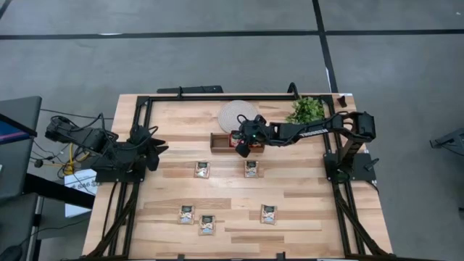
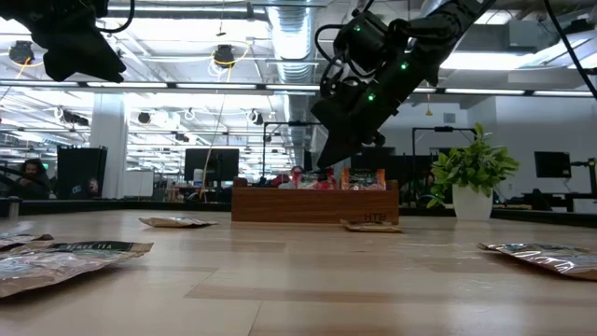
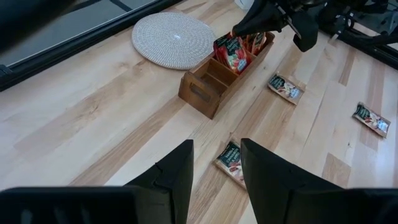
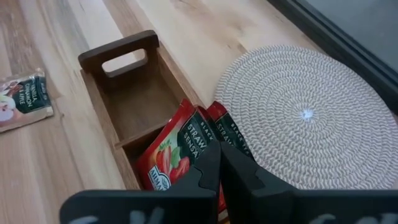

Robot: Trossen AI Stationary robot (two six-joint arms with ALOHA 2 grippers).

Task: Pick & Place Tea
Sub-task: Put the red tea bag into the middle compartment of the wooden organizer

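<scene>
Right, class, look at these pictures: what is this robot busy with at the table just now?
The robot is sorting tea sachets into a wooden tray. The right gripper is over the tray, shut on a red sachet standing in the middle compartment; the end compartment is empty. Five pale sachets lie flat on the table, one of them in front of the tray. The left gripper waits, open and empty, at the left side. A woven mat and a small plant sit behind the tray.

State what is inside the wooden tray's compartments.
The wooden tray has one end compartment empty. Red tea sachets stand in the next. The right gripper, jaws shut, covers what lies beyond them.
</scene>
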